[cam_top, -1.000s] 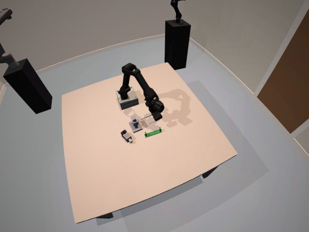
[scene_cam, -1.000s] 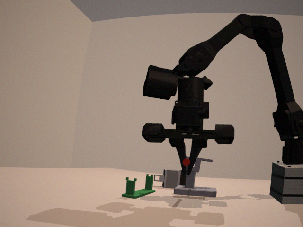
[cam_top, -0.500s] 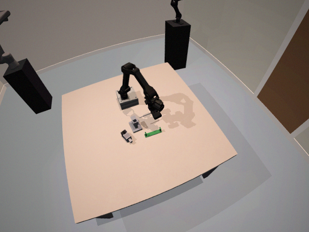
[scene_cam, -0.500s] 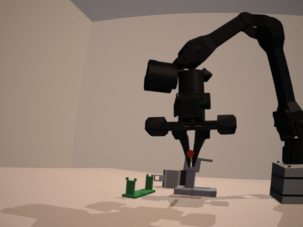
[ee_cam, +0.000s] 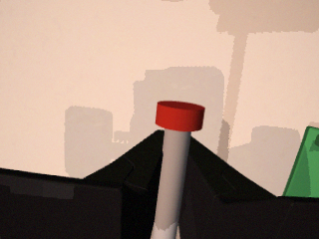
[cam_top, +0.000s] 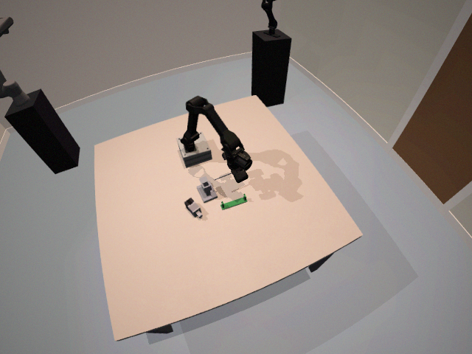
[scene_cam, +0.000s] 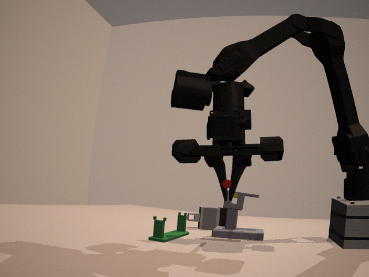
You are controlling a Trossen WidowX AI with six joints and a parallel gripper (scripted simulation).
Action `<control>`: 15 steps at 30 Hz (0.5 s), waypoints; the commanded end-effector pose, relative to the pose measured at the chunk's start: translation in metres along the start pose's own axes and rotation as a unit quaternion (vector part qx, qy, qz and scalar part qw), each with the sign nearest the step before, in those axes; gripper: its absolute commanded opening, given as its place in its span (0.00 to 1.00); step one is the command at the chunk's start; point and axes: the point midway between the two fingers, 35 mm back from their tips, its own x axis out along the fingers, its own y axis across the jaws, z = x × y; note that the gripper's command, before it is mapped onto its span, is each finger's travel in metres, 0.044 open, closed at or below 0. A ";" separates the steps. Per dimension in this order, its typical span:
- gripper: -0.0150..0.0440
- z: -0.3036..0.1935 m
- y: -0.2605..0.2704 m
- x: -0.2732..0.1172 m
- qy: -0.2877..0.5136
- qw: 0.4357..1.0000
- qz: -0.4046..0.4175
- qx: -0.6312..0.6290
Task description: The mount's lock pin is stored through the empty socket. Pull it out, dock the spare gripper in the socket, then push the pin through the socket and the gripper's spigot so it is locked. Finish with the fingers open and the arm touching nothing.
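Observation:
The lock pin has a red head (scene_cam: 226, 183) (ee_cam: 179, 116) and a pale shaft (ee_cam: 173, 169) (cam_top: 223, 177). My gripper (scene_cam: 228, 199) (ee_cam: 170, 141) is shut on the shaft just behind the head and holds it above the table. In the top view the far tip points at the mount's grey socket (cam_top: 206, 186) (scene_cam: 233, 205) and appears just clear of it. The mount stands upright on its flat base (cam_top: 209, 198) (scene_cam: 238, 234). The spare gripper (cam_top: 192, 206) (scene_cam: 208, 218), grey with a dark end, lies beside the mount, its pale spigot (cam_top: 198, 214) (scene_cam: 192, 216) pointing away from the arm's base.
A green cradle (cam_top: 234, 203) (scene_cam: 169, 235) (ee_cam: 300, 174) with two notched uprights stands on the table beside the mount. The arm's grey base block (cam_top: 196, 154) (scene_cam: 350, 223) is behind the mount. Dark pedestals (cam_top: 271, 68) (cam_top: 46, 133) stand on the floor beyond the table.

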 end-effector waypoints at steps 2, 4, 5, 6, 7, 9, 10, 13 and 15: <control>0.25 0.005 -0.015 -0.001 0.002 1.000 -0.001 0.008; 0.25 0.007 -0.021 -0.003 0.001 1.000 -0.001 0.011; 0.25 0.008 -0.024 -0.003 0.001 1.000 -0.002 0.012; 0.25 0.009 -0.027 -0.004 0.001 1.000 -0.002 0.014; 0.25 0.010 -0.030 -0.004 0.001 1.000 -0.002 0.015; 0.25 0.012 -0.035 -0.005 0.000 1.000 -0.003 0.018; 0.25 0.013 -0.038 -0.006 0.000 1.000 -0.003 0.020; 0.25 0.015 -0.047 -0.007 -0.001 1.000 -0.003 0.024; 0.25 0.017 -0.053 -0.008 -0.001 1.000 -0.004 0.026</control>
